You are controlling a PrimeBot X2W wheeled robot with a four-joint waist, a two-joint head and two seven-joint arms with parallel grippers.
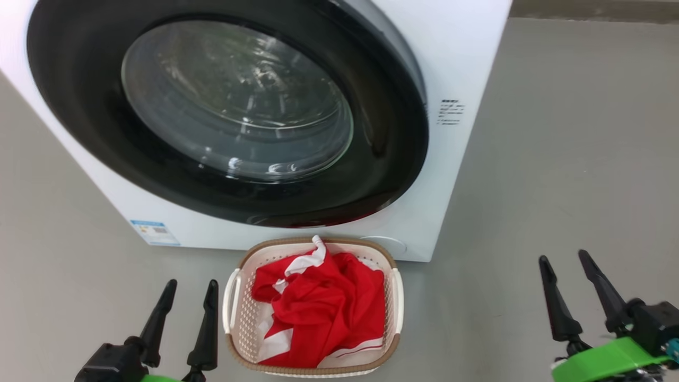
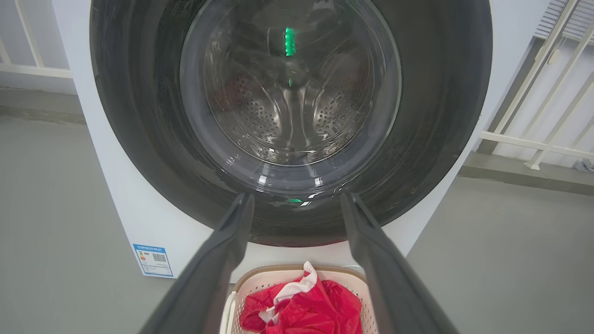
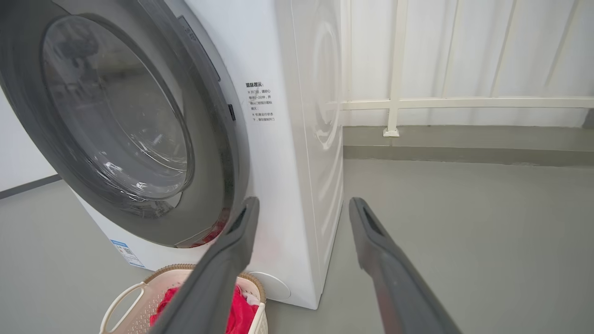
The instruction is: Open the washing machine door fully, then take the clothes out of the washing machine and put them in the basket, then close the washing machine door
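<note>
1. Grey smooth floor (image 1: 562,159) runs under everything I see, matte and even in tone.
2. At its far edge, in my right wrist view, a low grey kerb (image 3: 464,144) carries a white railing (image 3: 394,69) with pale panels behind it.
3. The washing machine (image 1: 456,63) stands on this floor, white and boxy. It has a blue sticker (image 1: 155,232) low on its front and a block of small print (image 1: 451,112) beside the door.
4. The washing machine door (image 1: 238,101) lies against the machine's front. I cannot tell whether it is latched. Through its glass, my left wrist view shows the perforated steel drum (image 2: 287,116).
5. The basket (image 1: 241,318) sits on the floor just before the machine, below the door, between my two arms.
6. The clothes (image 1: 323,307) fill it in a crumpled heap of red and white.
7. My left gripper (image 1: 191,286) hangs just left of the basket, jaws parted and holding nothing.
8. My right gripper (image 1: 563,259) is well off to the right over bare floor, jaws likewise apart and empty.
</note>
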